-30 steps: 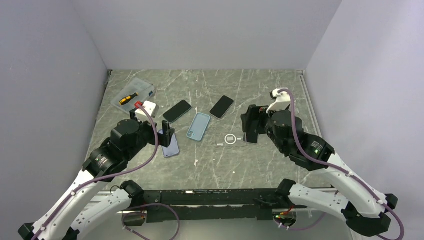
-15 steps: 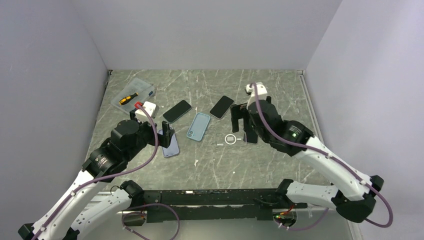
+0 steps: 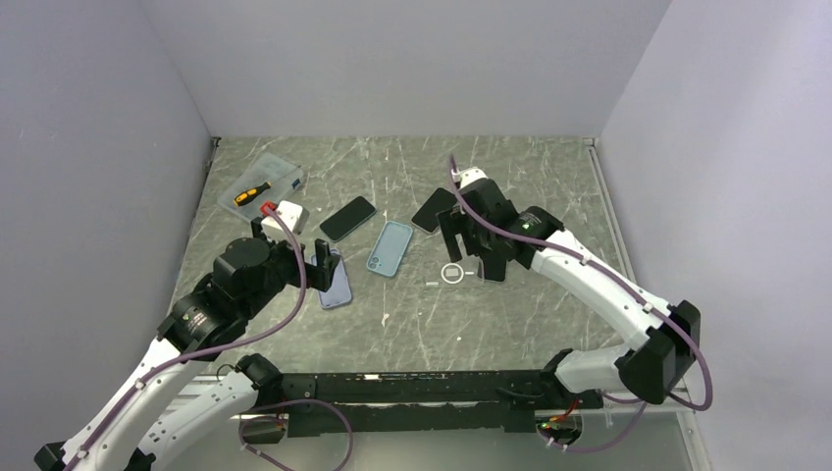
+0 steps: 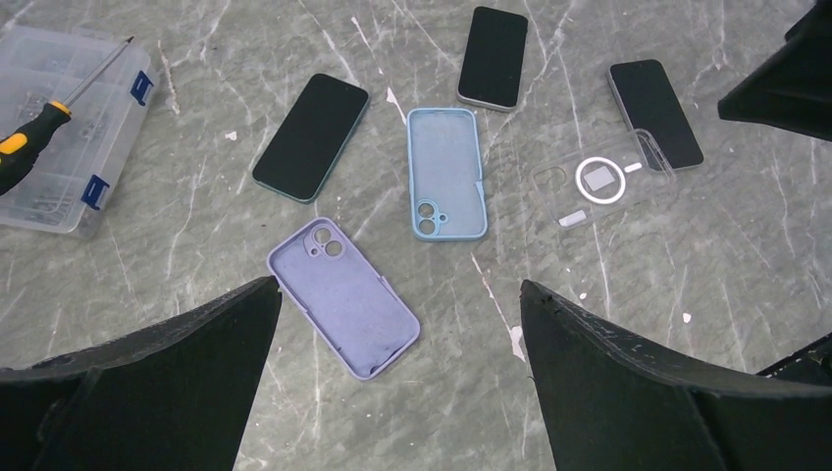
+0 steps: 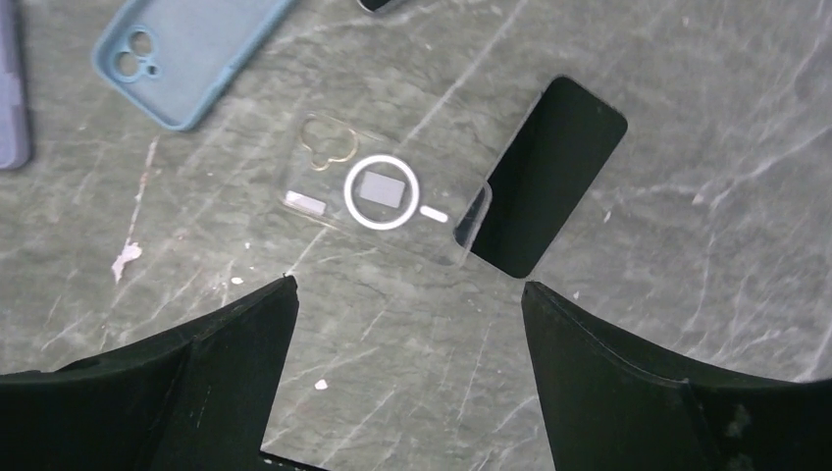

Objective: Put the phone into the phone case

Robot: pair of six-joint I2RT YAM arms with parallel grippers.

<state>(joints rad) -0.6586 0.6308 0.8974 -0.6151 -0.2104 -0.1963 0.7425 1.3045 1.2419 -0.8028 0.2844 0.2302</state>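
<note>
Widely parted, empty, right jaws above clear case [image 5: 383, 191], phone [image 5: 545, 177]

Right arm has shifted a little over ~1 s: gripper now slightly further left & toward the front. The right gripper [image 3: 467, 249] now hangs over the clear case [image 3: 452, 274] & black phone [image 3: 495, 273], part-covering the phone in top view. Poss. lower too; height hard to judge from above.
</note>
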